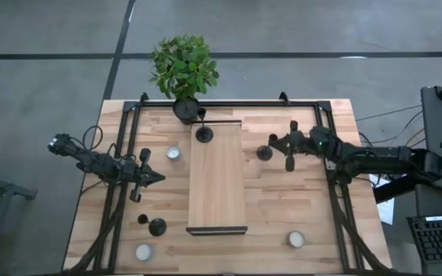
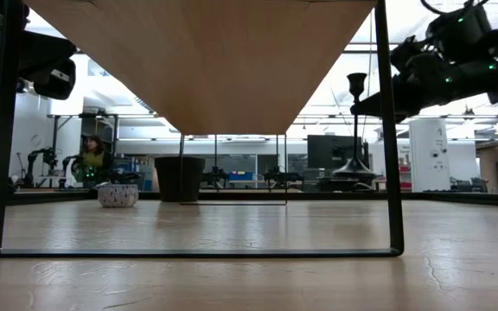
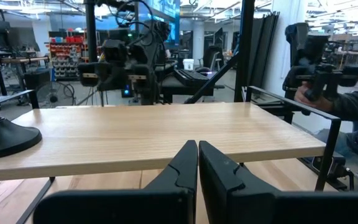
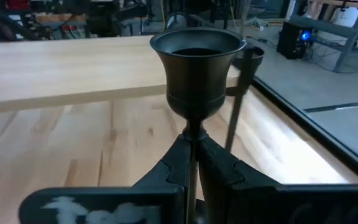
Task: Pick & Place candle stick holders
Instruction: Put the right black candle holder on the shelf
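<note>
While the right gripper (image 4: 193, 163) is pinching the thin stem of one candle stick holder (image 4: 197, 73) just under its cup, its fingers are clenched on that stem, holding it upright beside the right edge of the raised wooden shelf (image 1: 217, 175). From above, this held holder's disc base (image 1: 265, 152) is showing just right of the shelf, with the right gripper (image 1: 280, 147) touching it. At table height the held holder (image 2: 354, 130) is standing clear against the room behind, the right gripper (image 2: 386, 99) clamped on its stem.

A second holder (image 1: 204, 133) is standing on the far end of the shelf, near the black plant pot (image 1: 186, 110) with its green plant (image 1: 183, 64). A third holder (image 1: 156, 226) is sitting on the table (image 1: 282, 207) near the shelf's front left corner.

The left gripper (image 1: 153, 178) is hovering left of the shelf, fingers (image 3: 182, 168) pressed together and holding nothing.

Three white tealights are lying on the table: one (image 1: 173, 153) left of the shelf, one (image 1: 143, 251) front left, one (image 1: 296, 239) front right.
</note>
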Available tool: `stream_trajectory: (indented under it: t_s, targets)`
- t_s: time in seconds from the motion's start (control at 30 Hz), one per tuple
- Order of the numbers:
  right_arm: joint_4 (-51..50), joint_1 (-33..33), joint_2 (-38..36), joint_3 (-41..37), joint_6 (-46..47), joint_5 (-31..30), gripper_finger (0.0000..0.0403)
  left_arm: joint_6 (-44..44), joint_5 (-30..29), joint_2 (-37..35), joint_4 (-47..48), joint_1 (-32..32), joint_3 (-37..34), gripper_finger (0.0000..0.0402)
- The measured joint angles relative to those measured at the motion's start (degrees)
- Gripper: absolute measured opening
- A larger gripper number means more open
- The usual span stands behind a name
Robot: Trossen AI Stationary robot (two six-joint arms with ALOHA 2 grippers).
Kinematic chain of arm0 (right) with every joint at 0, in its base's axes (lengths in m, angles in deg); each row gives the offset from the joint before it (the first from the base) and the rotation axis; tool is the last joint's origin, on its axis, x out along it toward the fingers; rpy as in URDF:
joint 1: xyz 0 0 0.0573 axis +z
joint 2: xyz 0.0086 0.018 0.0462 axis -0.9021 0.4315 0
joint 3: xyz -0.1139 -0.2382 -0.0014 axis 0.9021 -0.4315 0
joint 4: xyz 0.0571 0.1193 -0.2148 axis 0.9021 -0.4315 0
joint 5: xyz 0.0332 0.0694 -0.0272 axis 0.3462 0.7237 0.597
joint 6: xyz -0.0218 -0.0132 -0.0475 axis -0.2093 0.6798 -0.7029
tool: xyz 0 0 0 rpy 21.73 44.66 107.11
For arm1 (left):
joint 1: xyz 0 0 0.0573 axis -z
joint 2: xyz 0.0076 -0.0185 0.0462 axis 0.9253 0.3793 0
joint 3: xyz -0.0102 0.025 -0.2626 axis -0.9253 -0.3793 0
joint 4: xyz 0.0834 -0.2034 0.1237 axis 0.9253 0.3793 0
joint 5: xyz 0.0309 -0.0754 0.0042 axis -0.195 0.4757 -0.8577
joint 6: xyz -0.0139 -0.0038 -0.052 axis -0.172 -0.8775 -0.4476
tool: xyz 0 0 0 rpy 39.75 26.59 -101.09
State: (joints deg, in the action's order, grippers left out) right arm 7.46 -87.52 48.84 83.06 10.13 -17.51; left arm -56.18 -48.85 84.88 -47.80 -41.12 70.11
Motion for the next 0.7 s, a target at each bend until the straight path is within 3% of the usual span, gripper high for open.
stream_trajectory:
  t_s: [0.27,0.53,0.7]
  targets:
    - [-0.5,-10.8,5.4,4.9,-0.8,11.4,0.0017,0.0,0.0,0.0,0.0,0.0,0.0,0.0014]
    - [-0.8,-11.9,15.2,9.2,-1.9,14.6,0.0017,0.0,0.0,0.0,0.0,0.0,0.0,0.0014]
    - [-0.8,-11.9,16.6,11.1,-2.2,15.3,0.0017,0.0,0.0,0.0,0.0,0.0,0.0,0.0014]
